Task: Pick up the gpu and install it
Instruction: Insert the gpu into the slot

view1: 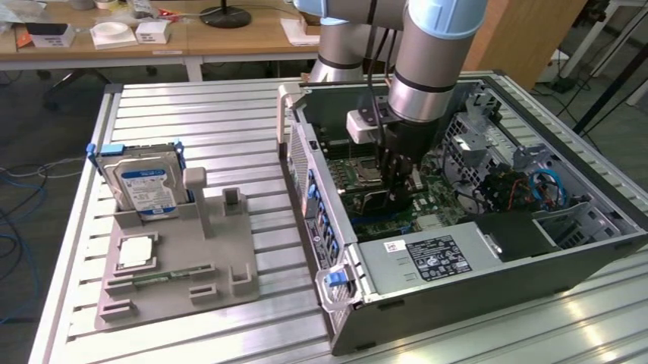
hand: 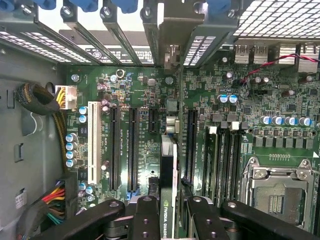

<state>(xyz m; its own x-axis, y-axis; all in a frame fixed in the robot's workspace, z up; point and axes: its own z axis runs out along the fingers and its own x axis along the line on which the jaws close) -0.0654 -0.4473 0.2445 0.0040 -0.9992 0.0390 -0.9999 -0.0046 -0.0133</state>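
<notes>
Black gripper (hand: 172, 214) fingers (hand: 146, 212) are clenched on the gpu (hand: 169, 160), a thin dark circuit card seen edge-on with a green-lettered label. It hangs just above the green motherboard (hand: 145, 90) inside the open grey computer case (view1: 456, 318), near a long black expansion slot (hand: 190, 145). Installing appears under way; seating it calls for lining the card's edge squarely over a slot, though which one I cannot tell.
</notes>
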